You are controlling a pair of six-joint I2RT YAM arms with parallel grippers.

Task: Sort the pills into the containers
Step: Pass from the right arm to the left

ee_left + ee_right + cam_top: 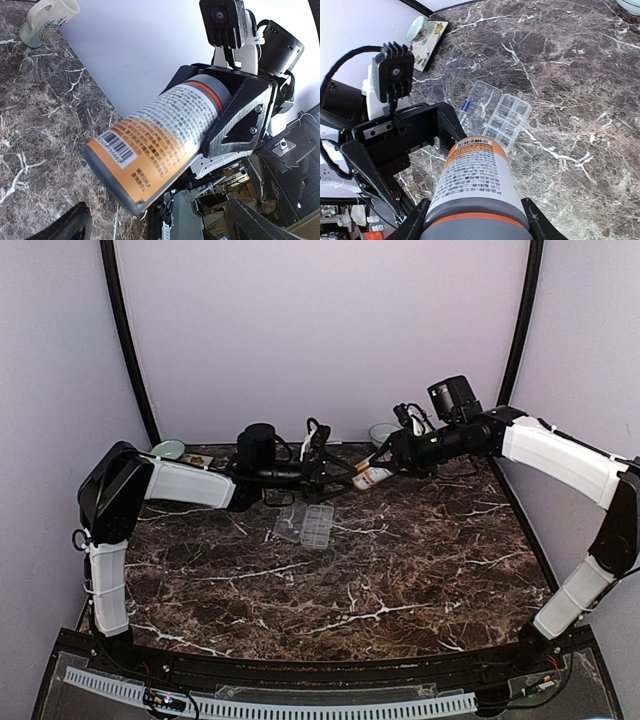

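1. Spanning the scene, the dark marble table carries only a little of the task's gear. Most of the action hangs in the air above its far middle.
2. The two arms meet there. The right gripper is clamped on the grey-capped end of the bottle and holds it tilted, base towards the other arm. The left gripper is spread wide, its fingers well apart on either side of the bottle's base and touching nothing.
3. The organizer box lies flat on the table below and a little to the left of the bottle, with its clear lid swung open beside it. Its containers look empty.
4. The bottle has its cap on, so no pouring has begun. I judge the step in hand to be opening it, with one arm bracing the body while the other turns the cap.
5. The pills cannot be seen in any view. They are presumably inside the bottle.
6. The next move calls for the left gripper to advance until the bottle's lower body sits between its fingers. It then needs to close squarely on the label, firmly enough that the bottle does not spin when the right wrist twists. The round, smooth wall could slip, and a skewed grasp might tip the bottle once the cap loosens and scatter its contents away from the box.
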